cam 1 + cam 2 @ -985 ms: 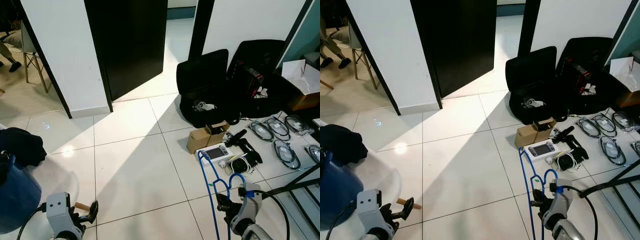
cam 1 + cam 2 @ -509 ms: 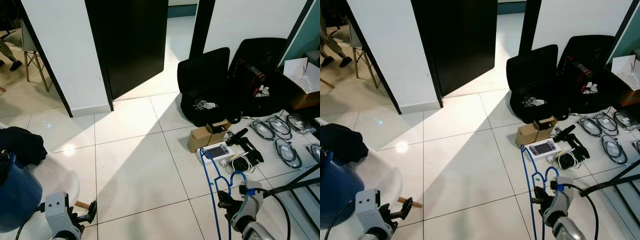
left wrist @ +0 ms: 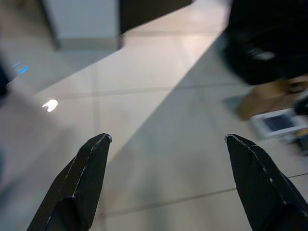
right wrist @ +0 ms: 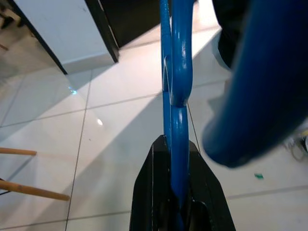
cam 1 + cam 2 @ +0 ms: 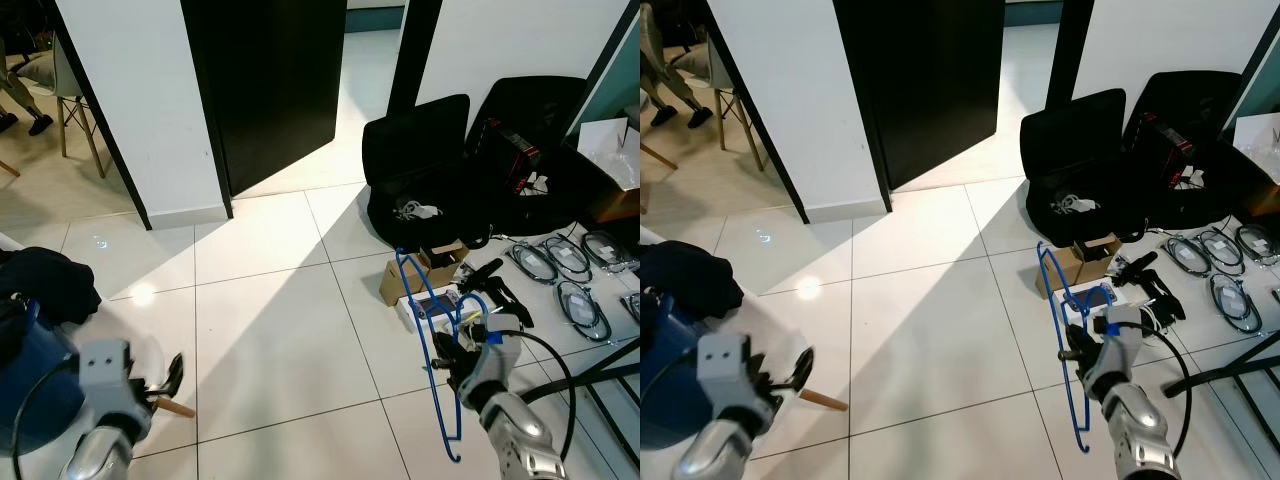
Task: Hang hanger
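The right gripper (image 5: 447,357) sits in the lower right of the left eye view, and its fingers are clenched on the hanger (image 5: 428,335); this is a blue hanger, held upright above the floor (image 5: 270,330), with its top near the boxes (image 5: 418,272) and its lowest point close to the lower edge of the frame; in the right wrist view the blue bar (image 4: 174,110) runs straight out from between the black fingers (image 4: 149,197), which press on it from both sides.

The left gripper (image 5: 165,378) is in the lower left of the left eye view, above the white tiles; its fingers are released and grasp nothing; the left wrist view shows the two fingers (image 3: 82,178) far apart, with bare floor between them.

A dark door (image 5: 265,85) stands open in the upper middle of the frame, beside a white wall (image 5: 135,100); two black chairs stand at the upper right, and coiled cables (image 5: 575,290) are spread on the floor at the right edge; a small device with a screen (image 5: 425,305) lies just behind the hanger; at the left edge there is a blue container (image 5: 35,385) with a dark cloth (image 5: 45,285) on it; chair legs (image 5: 75,125) show in the upper left corner.
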Tool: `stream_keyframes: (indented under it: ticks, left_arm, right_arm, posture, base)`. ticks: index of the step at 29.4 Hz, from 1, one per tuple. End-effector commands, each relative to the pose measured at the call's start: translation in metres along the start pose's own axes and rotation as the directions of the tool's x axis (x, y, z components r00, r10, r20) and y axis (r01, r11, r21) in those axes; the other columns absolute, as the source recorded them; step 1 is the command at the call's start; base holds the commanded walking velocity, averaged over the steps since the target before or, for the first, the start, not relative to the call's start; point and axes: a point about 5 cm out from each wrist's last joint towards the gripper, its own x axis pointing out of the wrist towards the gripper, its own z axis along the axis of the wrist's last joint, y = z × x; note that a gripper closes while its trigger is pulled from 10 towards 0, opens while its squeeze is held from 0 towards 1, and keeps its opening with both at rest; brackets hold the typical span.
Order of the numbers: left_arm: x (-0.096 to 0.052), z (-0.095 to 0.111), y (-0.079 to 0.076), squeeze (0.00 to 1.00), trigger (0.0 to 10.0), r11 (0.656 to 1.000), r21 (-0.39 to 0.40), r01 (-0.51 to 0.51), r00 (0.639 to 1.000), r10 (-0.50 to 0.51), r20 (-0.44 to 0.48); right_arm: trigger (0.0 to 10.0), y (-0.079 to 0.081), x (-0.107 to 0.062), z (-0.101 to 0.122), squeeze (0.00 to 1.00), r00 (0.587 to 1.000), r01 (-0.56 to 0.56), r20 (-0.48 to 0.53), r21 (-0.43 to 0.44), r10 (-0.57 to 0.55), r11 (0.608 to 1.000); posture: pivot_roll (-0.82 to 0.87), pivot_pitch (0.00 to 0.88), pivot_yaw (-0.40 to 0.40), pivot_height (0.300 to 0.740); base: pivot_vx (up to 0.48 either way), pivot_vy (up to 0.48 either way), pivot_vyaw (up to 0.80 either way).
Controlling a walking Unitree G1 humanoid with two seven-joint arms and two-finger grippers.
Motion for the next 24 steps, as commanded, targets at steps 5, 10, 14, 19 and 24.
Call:
stream_keyframes:
  ticks: [5,10,14,19,24]
  left_arm:
    - [-0.001,-0.005,-0.011,0.0,10.0,0.997,-0.019,-0.073,0.997,0.073,-0.013]
    - [-0.004,-0.006,-0.005,0.0,10.0,0.992,-0.039,-0.118,0.993,0.117,-0.017]
    - [-0.003,0.002,-0.003,0.0,10.0,0.99,-0.021,-0.14,0.99,0.14,-0.001]
    - [0.0,0.006,-0.001,0.0,10.0,0.988,-0.009,-0.156,0.988,0.156,0.015]
    - [0.007,0.021,-0.003,0.0,10.0,0.991,0.022,-0.135,0.989,0.133,0.069]
  right_arm:
    - [10.0,0.02,0.002,-0.002,0.0,0.999,-0.044,0.01,0.033,0.044,0.998]
    - [10.0,0.025,0.002,-0.004,0.0,0.999,-0.051,0.017,0.032,0.05,0.998]
    - [10.0,0.019,0.002,0.002,0.0,0.998,-0.045,0.034,0.043,0.043,0.998]
    - [10.0,0.018,0.003,0.007,0.0,0.998,-0.044,0.046,0.041,0.042,0.998]
    - [10.0,0.016,0.008,0.021,0.0,0.995,-0.038,0.089,0.037,0.035,0.999]
  posture:
    - [0.02,0.092,-0.021,0.74]
    - [0.02,0.089,-0.028,0.74]
    - [0.02,0.081,-0.034,0.74]
    - [0.02,0.078,-0.032,0.74]
    - [0.02,0.081,-0.028,0.74]
  base:
    - [0.0,0.0,0.0]
    - [0.0,0.0,0.0]
    - [0.0,0.0,0.74]
    - [0.0,0.0,0.79]
    - [0.0,0.0,0.79]
